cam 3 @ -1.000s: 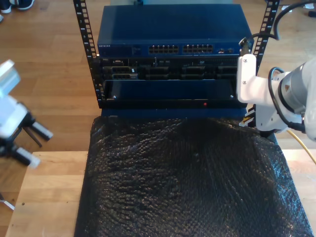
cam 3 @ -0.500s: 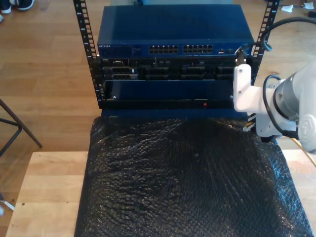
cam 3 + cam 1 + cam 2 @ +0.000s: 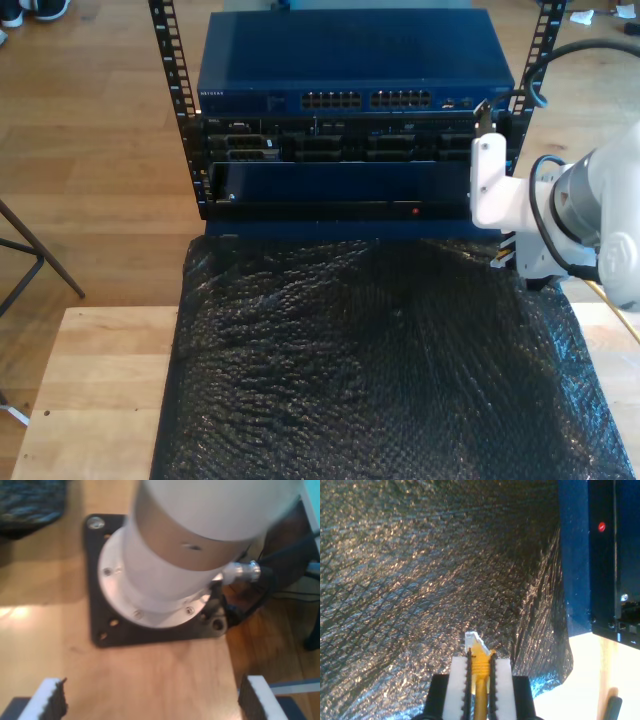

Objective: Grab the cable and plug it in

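Pinching the cable [image 3: 480,672] between its closed fingers [image 3: 456,685], my second gripper [image 3: 480,655] holds the clear plug [image 3: 472,640] poking past the tips, over the black bubble wrap [image 3: 420,580] near the blue rack unit [image 3: 575,555]. My first gripper [image 3: 150,700] has its fingers [image 3: 50,700] spread wide with nothing between them, over the table [image 3: 150,675] beside an arm base [image 3: 165,570]. The cable's far length is cut off from sight.

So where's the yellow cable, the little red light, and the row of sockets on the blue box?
yellow cable [image 3: 480,667]: second wrist view, its boot between the claw pads.
red light [image 3: 416,211]: exterior view, the dot itself.
row of sockets [image 3: 367,100]: exterior view, middle of the row.
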